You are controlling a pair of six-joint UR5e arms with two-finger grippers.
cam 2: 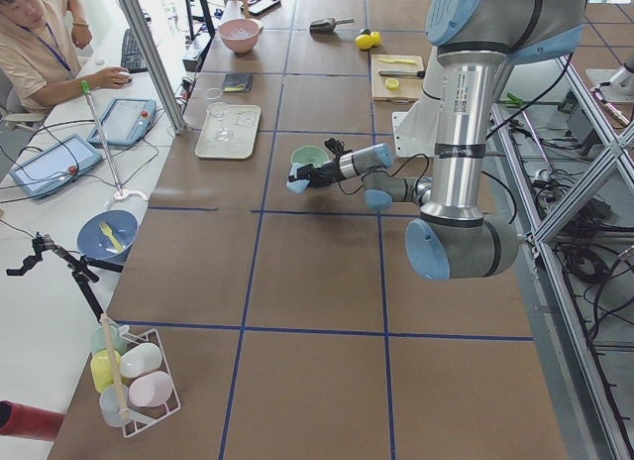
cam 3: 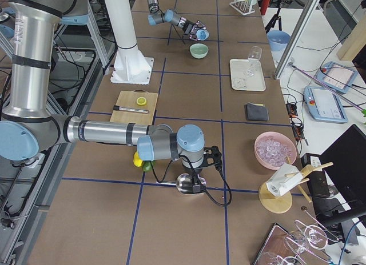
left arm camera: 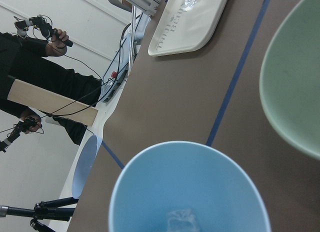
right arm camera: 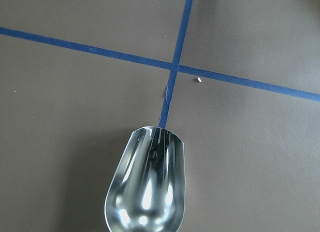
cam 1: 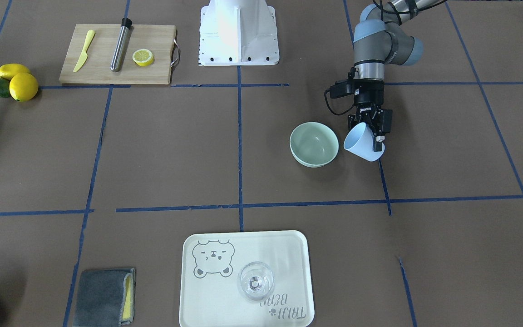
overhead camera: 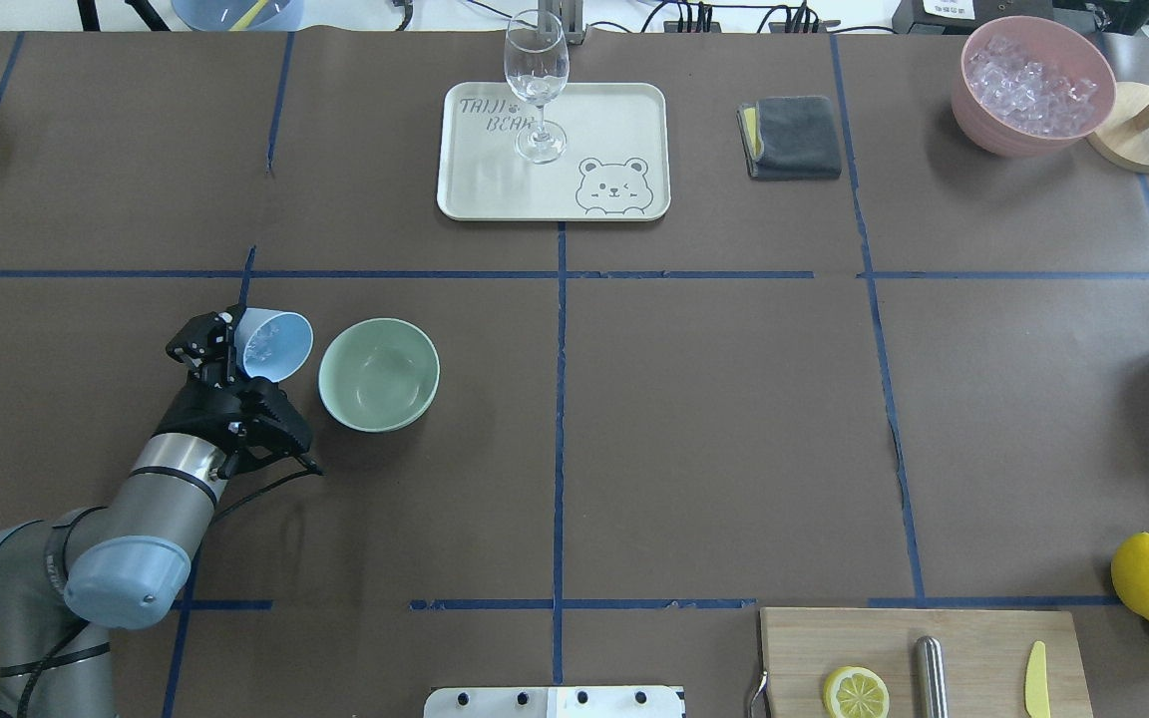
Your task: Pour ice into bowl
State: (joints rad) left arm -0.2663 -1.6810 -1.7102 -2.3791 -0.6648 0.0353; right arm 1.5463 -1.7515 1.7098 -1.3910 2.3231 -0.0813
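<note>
My left gripper (cam 1: 369,131) is shut on a light blue cup (cam 1: 363,143) and holds it tilted, mouth toward the pale mint-green bowl (cam 1: 313,144). In the overhead view the cup (overhead camera: 273,344) is just left of the bowl (overhead camera: 378,374), their rims close. A few small clear ice cubes (left arm camera: 181,221) lie low inside the cup (left arm camera: 190,192); the bowl (left arm camera: 295,92) looks empty. My right gripper (cam 3: 197,176) is far off at the table's other end and is open above a shiny metal scoop (right arm camera: 147,182) on the brown table; the scoop is empty.
A cream tray (overhead camera: 614,110) with a clear stemmed glass (overhead camera: 537,90) stands at the far middle. A grey cloth (overhead camera: 792,137) and a pink container of ice (overhead camera: 1033,85) are far right. A cutting board (overhead camera: 973,638) and lemons (overhead camera: 1148,576) are near right.
</note>
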